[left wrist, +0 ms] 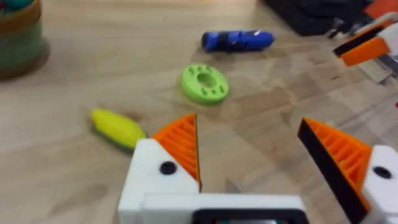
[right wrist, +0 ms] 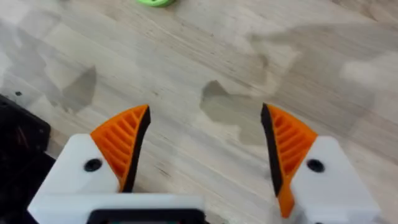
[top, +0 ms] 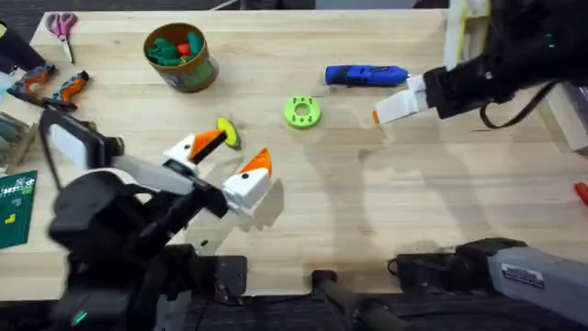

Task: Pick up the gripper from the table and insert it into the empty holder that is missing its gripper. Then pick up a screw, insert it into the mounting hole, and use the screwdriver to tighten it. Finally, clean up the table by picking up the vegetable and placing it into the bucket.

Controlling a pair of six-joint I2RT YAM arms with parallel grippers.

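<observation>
My left gripper point(top: 241, 147) point(left wrist: 247, 124) hovers open low over the table's middle, nothing between its orange-padded fingers. The yellow-green vegetable point(top: 228, 134) point(left wrist: 117, 128) lies just outside its far finger, beside the tip. The green bucket point(top: 181, 57) point(left wrist: 18, 38) stands at the back left with toy pieces inside. At the back, right of centre, the blue screwdriver point(top: 366, 75) point(left wrist: 237, 40) lies on its side. My right gripper point(top: 390, 99) point(right wrist: 206, 112) is open over bare wood just right of it. The loose gripper, holder and screw are out of view.
A lime-green ring with holes point(top: 301, 112) point(left wrist: 205, 83) lies between the vegetable and the screwdriver. Scissors point(top: 62, 26) and hand tools point(top: 55, 87) sit at the far left. A white frame point(top: 464, 28) stands at the back right.
</observation>
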